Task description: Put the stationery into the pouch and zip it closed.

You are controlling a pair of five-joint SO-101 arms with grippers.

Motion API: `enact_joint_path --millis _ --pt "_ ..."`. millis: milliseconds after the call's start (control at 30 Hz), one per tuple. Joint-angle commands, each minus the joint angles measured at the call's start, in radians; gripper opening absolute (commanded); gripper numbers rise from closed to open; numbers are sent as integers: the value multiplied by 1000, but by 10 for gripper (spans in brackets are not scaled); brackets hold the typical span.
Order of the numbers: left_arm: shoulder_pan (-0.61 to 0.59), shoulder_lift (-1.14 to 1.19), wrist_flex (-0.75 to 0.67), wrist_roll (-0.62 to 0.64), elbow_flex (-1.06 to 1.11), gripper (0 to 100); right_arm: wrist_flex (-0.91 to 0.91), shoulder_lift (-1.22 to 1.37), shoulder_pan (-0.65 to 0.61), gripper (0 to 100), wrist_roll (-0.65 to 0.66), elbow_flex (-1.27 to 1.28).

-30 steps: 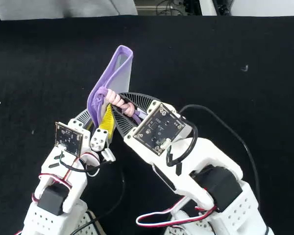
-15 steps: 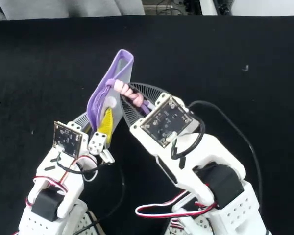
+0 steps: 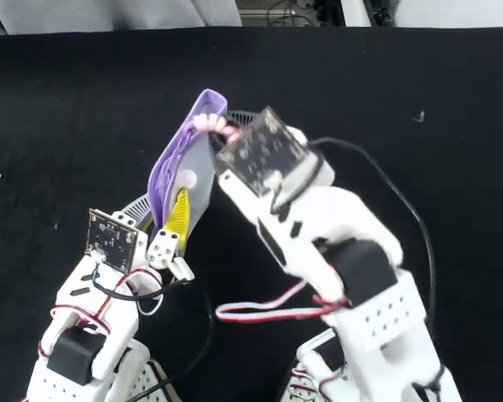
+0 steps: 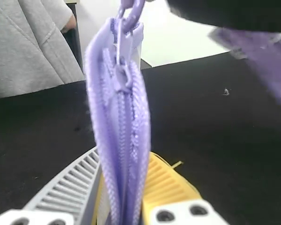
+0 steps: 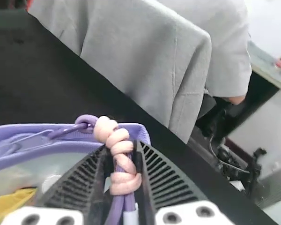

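A purple pouch [image 3: 183,155] with a clear side is held up off the black table, long axis slanting away from the arms. My left gripper [image 3: 169,219] is shut on its near end; in the left wrist view [image 4: 122,206] the zipped purple edge [image 4: 122,140] rises between the grey and yellow fingers. My right gripper [image 3: 220,136] is at the pouch's far top end, shut on the pink knotted zipper pull [image 5: 119,159], which is tied to the purple slider ring [image 5: 79,125]. The zipper slider [image 4: 119,75] sits near the pouch's far end.
The black table [image 3: 386,100] spreads all around the arms with open room to the right and far side. A person's grey sleeve [image 5: 145,61] hangs beyond the table's far edge. Cables [image 3: 260,311] loop near the right arm's base.
My right gripper has travelled along the pouch's top edge away from the arms, dragging the pink pull and slider toward the far end. The left gripper has held the near end still.
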Motion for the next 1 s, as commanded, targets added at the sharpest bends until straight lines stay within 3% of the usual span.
enact_joint_path --millis 0,367,967 --pt "-21 -5 17 -8 -54 28 -46 42 78 12 -2 -119" --pt "-22 -6 17 -6 -54 28 -170 61 204 12 5 -54" --pt "-24 -6 17 -6 -50 27 -213 380 299 12 -2 -208"
